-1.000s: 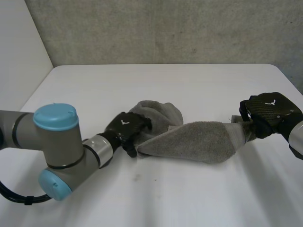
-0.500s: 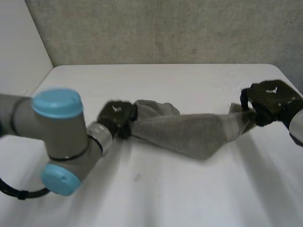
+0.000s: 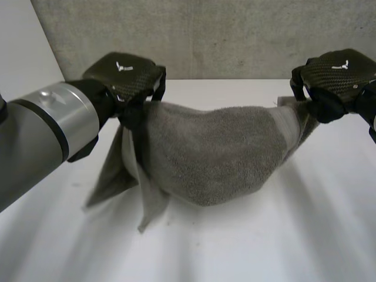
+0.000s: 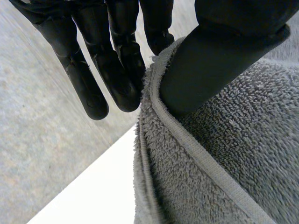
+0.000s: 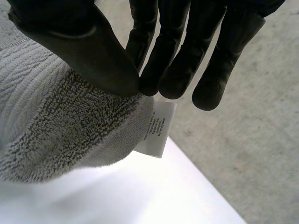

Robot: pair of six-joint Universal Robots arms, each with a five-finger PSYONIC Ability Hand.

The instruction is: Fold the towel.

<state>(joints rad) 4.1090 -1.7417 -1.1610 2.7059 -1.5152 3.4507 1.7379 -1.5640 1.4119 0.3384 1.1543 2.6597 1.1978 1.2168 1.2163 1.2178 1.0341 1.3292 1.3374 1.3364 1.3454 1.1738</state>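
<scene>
A grey towel (image 3: 217,153) hangs in the air between my two hands, sagging in the middle above the white table (image 3: 264,247). My left hand (image 3: 123,76) pinches its left top corner; the thumb (image 4: 210,60) presses the hemmed edge of the towel (image 4: 219,158) against the fingers (image 4: 117,70). A loose flap hangs down below that hand. My right hand (image 3: 332,76) pinches the right top corner. There the thumb (image 5: 88,46) and fingers (image 5: 173,60) clamp the towel (image 5: 60,126) beside its white label (image 5: 156,128).
A grey concrete wall (image 3: 205,35) rises behind the table's far edge. A white panel (image 3: 23,53) stands at the far left. Bare table surface lies under and in front of the towel.
Both hands have risen and lifted the towel off the table. The left hand closed on its corner and pulled it up and left, spreading the towel between the hands.
</scene>
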